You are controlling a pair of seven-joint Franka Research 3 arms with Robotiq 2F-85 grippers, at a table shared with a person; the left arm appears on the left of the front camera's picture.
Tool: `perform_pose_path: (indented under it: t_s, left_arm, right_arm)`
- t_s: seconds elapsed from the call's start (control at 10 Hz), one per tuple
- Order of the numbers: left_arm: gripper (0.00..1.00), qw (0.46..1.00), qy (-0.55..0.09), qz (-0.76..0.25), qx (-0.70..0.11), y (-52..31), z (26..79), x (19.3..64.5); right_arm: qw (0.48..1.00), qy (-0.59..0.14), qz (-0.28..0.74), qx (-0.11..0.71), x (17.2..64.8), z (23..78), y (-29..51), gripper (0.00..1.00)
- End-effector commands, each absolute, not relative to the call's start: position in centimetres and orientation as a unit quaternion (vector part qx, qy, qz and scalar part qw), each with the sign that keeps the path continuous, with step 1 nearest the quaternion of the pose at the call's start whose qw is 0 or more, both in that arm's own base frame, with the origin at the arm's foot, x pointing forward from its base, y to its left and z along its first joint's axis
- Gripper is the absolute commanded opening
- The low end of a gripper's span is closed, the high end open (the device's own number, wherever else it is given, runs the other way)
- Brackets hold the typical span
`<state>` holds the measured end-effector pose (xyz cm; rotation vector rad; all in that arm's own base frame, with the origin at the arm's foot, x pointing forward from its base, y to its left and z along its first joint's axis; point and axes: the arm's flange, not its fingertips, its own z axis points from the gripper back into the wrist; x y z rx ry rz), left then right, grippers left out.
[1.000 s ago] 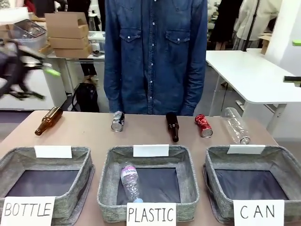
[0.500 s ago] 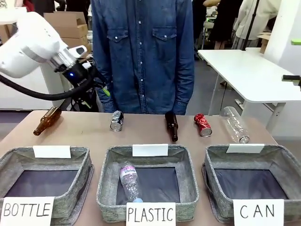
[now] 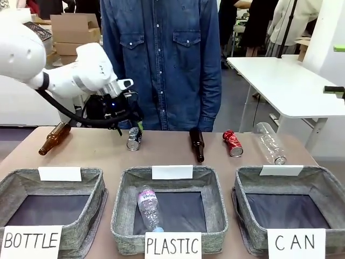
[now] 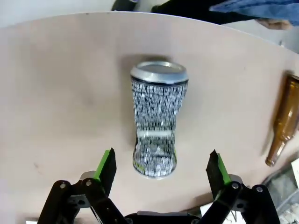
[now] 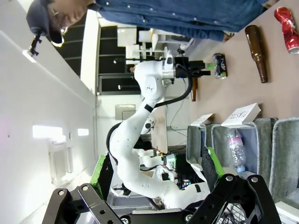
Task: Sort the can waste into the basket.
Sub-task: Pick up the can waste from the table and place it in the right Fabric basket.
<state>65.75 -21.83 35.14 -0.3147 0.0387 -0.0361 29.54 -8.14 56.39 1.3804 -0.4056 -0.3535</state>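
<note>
Tan tabletop (image 3: 97, 154) bearing the dark printed can (image 4: 156, 121) on its side near the far edge, left gripper (image 4: 161, 163) hovering over it, spread wide either side, not yet closed. Looks light, thin-walled and slick, so best pinched gently across the crushed waist, not the stiff silver ends. Farther out: red can (image 3: 233, 143) beyond a brown bottle (image 3: 197, 144), CAN basket (image 3: 323, 181) at near right, right gripper (image 5: 156, 165) likewise spread, holding nothing.
</note>
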Motion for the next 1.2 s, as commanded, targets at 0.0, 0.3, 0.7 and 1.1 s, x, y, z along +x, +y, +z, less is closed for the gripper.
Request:
perform_pose_path:
  t_s: [0.0, 0.3, 0.7, 1.1]
  left_arm:
    - [1.00, 0.996, -0.004, -0.001, -0.089, -22.8, 34.2, 67.1]
    - [1.00, 0.999, 0.002, -0.021, -0.049, -24.1, 31.7, 67.1]
    - [0.00, 0.998, -0.026, -0.042, -0.045, -24.9, 31.4, 66.5]
    - [0.04, 0.998, -0.022, -0.044, -0.040, -24.9, 32.3, 66.4]
  right_arm:
    - [0.732, -0.186, -0.160, 0.636, 29.7, 56.7, -8.1, 1.00]
    - [0.732, -0.186, -0.160, 0.636, 29.7, 56.7, -8.1, 1.00]
    - [0.732, -0.186, -0.160, 0.636, 29.7, 56.7, -8.1, 1.00]
    - [0.732, -0.186, -0.160, 0.636, 29.7, 56.7, -8.1, 1.00]
